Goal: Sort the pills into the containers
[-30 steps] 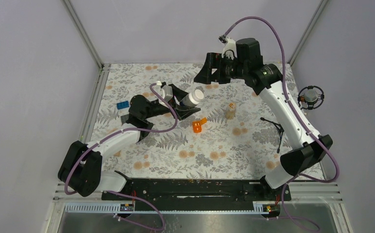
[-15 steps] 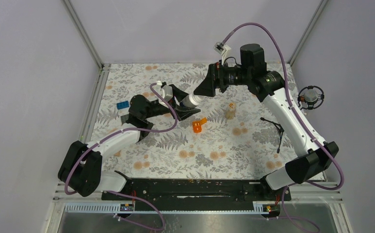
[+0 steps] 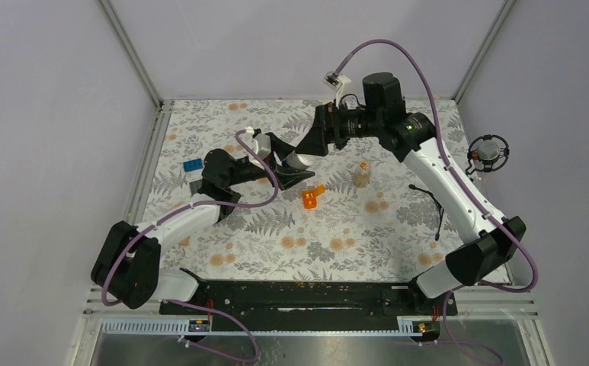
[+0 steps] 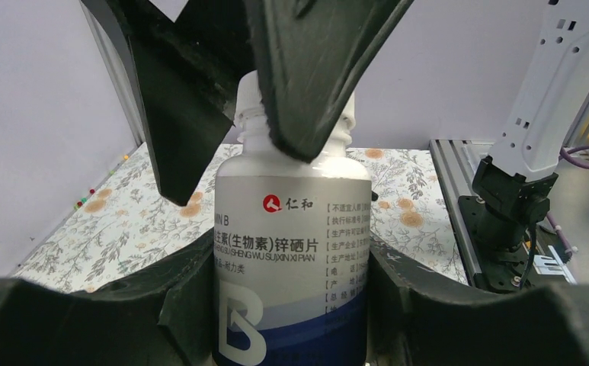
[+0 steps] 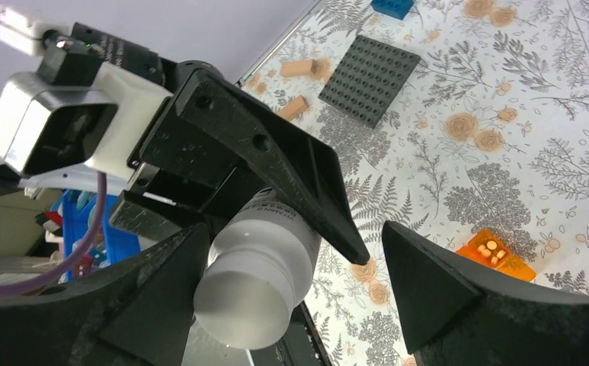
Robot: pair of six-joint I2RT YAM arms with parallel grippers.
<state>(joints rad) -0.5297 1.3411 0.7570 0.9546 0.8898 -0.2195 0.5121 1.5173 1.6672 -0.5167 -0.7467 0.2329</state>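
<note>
Floral tabletop (image 3: 276,229): white-and-blue pill bottle (image 4: 291,229) clamped by left gripper (image 3: 293,162). Right gripper (image 5: 295,236) spread wide astride cap, nearer its 9 o'clock finger; contact unclear.

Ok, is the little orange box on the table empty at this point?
No, the right wrist view shows a few pale pills lying inside the open orange box.
</note>
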